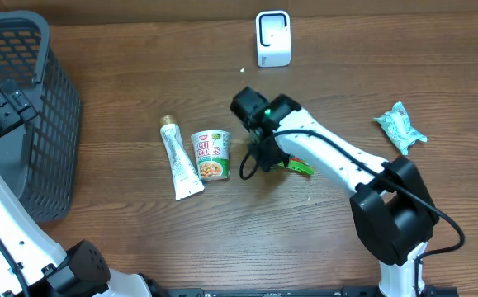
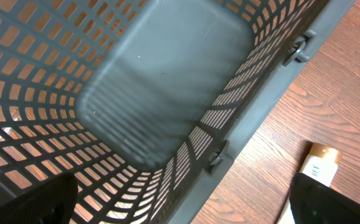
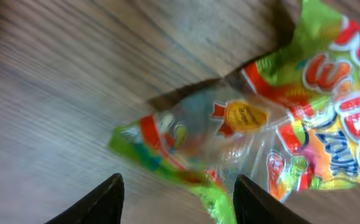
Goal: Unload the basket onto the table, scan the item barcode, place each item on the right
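right gripper spread above candy bag | left gripper spread above basket

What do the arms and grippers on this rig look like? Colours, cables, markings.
The left arm and right arm have white links with black joint housings. A thin black cable runs along the right arm, and a small green light glows on its black wrist block. The right gripper and left gripper have plain black fingers, tapered at the tips. No markings are readable.
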You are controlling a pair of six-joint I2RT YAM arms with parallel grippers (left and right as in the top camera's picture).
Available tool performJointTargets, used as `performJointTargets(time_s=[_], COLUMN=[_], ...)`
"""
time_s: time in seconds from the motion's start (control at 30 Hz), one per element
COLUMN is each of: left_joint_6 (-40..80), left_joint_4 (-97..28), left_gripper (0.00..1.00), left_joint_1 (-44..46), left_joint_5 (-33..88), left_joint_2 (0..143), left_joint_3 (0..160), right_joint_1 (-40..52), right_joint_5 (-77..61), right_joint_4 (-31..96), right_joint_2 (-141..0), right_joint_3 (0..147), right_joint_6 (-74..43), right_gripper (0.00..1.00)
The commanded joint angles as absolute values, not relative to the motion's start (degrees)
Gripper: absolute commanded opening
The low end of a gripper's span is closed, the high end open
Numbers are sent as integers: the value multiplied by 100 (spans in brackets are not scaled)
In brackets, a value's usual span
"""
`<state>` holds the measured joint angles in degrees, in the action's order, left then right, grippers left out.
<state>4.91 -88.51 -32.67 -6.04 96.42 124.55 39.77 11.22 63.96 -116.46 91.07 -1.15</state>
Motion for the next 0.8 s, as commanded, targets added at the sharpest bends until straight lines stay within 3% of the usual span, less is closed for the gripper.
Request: performJointTargets(time_s=[0.0, 0.13, 0.2, 0.37, 0.4, 0.43, 0.47, 0.5, 0.53, 0.57, 0.7, 0.77], left_joint_6=[491, 491, 491, 491, 491, 491, 491, 491, 491, 491, 491, 491], left_joint_4=[-8842, -8844, -8844, -8844, -8842, -8844, -8842, -8844, -8844, -8842, -8844, -8844], left_gripper=[100, 100, 100, 100, 100, 100, 100, 100, 100, 100, 100, 100], left_joint_1=[-3258, -3260, -3260, -3249, -3249, -3251, -3251, -3251, -3251, -3251, -3249, -3249], left_joint_5=[-593, -593, -596, -593, -593, -596, -596, -596, -596, -596, -593, -593], left_joint_2=[9590, 9588, 9588, 9588, 9588, 9590, 9588, 9588, 9590, 9590, 9590, 9590], left_joint_3=[12545, 12545, 12545, 12545, 12545, 12545, 12545, 12545, 12545, 12545, 12545, 12545], right_joint_1=[3997, 3994, 3994, 3948, 3938, 3927, 3924, 3924, 3924, 3924, 3913, 3911], right_joint_5=[1553, 1538, 1540, 1564, 1562, 1562, 1562, 1562, 1562, 1566, 1531, 873], right_joint_4=[5885, 5146, 4744, 4591, 4587, 4587, 4584, 4584, 4591, 4635, 5052, 5527], right_joint_2=[-11684, -11684, -11719, -11970, -11983, -11983, -11983, -11983, -11981, -11959, -11666, -11260], right_joint_3=[8626, 8162, 7850, 7671, 7666, 7660, 7660, 7660, 7662, 7693, 8176, 8731], right_joint_6=[486, 801, 843, 1081, 1079, 1079, 1076, 1076, 1066, 906, -156, -587], right_gripper=[58, 63, 71, 70, 67, 58, 38, 28, 9, 4, 4, 4])
